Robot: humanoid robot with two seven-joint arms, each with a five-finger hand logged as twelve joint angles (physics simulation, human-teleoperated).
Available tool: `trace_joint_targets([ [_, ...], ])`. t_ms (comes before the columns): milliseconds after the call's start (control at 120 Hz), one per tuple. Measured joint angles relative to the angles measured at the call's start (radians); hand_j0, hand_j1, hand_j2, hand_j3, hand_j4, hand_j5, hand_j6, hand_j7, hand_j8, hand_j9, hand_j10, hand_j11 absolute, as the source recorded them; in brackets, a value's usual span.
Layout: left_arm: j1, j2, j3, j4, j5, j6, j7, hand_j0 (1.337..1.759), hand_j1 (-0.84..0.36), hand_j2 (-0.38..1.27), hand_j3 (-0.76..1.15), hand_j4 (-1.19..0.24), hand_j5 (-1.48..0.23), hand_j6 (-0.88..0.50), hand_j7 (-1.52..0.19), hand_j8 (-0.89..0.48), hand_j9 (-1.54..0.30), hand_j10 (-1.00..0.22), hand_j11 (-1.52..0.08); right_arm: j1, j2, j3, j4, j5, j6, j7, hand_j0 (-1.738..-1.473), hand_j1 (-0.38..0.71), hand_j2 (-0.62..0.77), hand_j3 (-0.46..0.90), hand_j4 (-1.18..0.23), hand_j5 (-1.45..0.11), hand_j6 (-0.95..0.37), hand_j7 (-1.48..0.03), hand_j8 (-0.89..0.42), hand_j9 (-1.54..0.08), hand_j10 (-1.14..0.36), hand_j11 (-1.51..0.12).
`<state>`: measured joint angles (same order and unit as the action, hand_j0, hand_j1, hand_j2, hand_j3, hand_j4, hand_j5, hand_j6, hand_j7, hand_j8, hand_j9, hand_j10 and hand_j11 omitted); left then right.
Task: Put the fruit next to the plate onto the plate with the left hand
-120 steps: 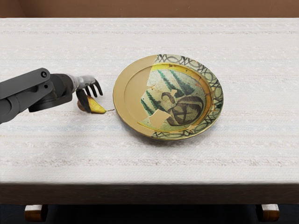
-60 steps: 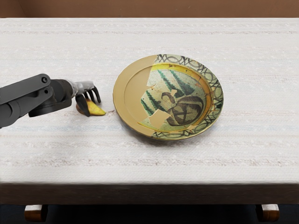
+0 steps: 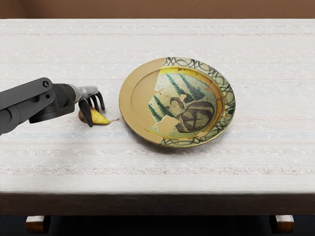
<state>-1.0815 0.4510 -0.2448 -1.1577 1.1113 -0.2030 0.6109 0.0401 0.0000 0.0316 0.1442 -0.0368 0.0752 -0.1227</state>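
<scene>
A small yellow fruit (image 3: 101, 119) with a thin stem lies on the white tablecloth just left of the plate (image 3: 140, 98), a round ochre dish with a green and dark pattern. My left hand (image 3: 92, 109) is down on the fruit. Its dark fingers (image 3: 98, 101) curl over the far side and the thumb (image 3: 87, 115) presses on the near side, covering the fruit's left half. The fruit still touches the cloth. The left arm (image 3: 29, 101) comes in from the left edge. The right arm is out of view.
The table's front edge (image 3: 157, 194) runs across the bottom of the picture. A brown wall lies behind the table's far edge.
My left hand has sunk lower onto the fruit and its fingers have curled tighter around it. The fruit has shifted a little toward the front of the table.
</scene>
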Motion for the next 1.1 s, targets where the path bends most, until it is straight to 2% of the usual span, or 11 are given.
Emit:
trace_joint_targets([
  [117, -0.001, 0.020, -0.004, 0.004, -0.012, -0.001, 0.000, 1.654, -0.23, 0.44, 0.00, -0.68, -0.88, -0.66, -0.87, -0.53, -0.88, -0.59, -0.89, 0.000, 0.000, 0.000, 0.000, 0.000, 0.000, 0.000, -1.658, -0.35, 0.00, 0.00, 0.00, 0.00, 0.00, 0.00, 0.00, 0.00, 0.00, 0.00],
  [442, -0.015, 0.055, -0.061, 0.047, -0.110, -0.002, 0.000, 1.652, -0.17, 0.28, 0.00, -0.71, -0.93, -0.64, -0.92, -0.53, -0.93, -0.58, -0.95, 0.000, 0.000, 0.000, 0.000, 0.000, 0.000, 0.000, -1.658, -0.35, 0.00, 0.00, 0.00, 0.00, 0.00, 0.00, 0.00, 0.00, 0.00, 0.00],
  [600, -0.025, 0.076, -0.112, 0.078, -0.209, -0.002, 0.000, 1.653, -0.17, 0.29, 0.00, -0.71, -0.94, -0.64, -0.92, -0.53, -0.93, -0.57, -0.95, 0.000, 0.000, 0.000, 0.000, 0.000, 0.000, 0.000, -1.658, -0.35, 0.00, 0.00, 0.00, 0.00, 0.00, 0.00, 0.00, 0.00, 0.00, 0.00],
  [667, -0.046, 0.102, -0.128, 0.086, -0.261, -0.004, 0.000, 1.653, -0.21, 0.38, 0.00, -0.71, -0.95, -0.62, -0.92, -0.51, -0.93, -0.56, -0.95, 0.000, 0.000, 0.000, 0.000, 0.000, 0.000, 0.000, -1.658, -0.35, 0.00, 0.00, 0.00, 0.00, 0.00, 0.00, 0.00, 0.00, 0.00, 0.00],
  [933, -0.146, 0.129, -0.146, 0.105, -0.516, -0.009, 0.000, 1.654, -0.24, 0.39, 0.00, -0.71, -0.96, -0.58, -0.93, -0.47, -0.94, -0.52, -0.95, 0.000, 0.000, 0.000, 0.000, 0.000, 0.000, 0.000, -1.658, -0.35, 0.00, 0.00, 0.00, 0.00, 0.00, 0.00, 0.00, 0.00, 0.00, 0.00],
  [1100, -0.184, 0.114, -0.147, 0.109, -0.603, -0.012, 0.000, 1.654, -0.27, 0.42, 0.00, -0.71, -0.96, -0.58, -0.94, -0.47, -0.94, -0.51, -0.95, 0.000, 0.000, 0.000, 0.000, 0.000, 0.000, 0.000, -1.658, -0.35, 0.00, 0.00, 0.00, 0.00, 0.00, 0.00, 0.00, 0.00, 0.00, 0.00],
])
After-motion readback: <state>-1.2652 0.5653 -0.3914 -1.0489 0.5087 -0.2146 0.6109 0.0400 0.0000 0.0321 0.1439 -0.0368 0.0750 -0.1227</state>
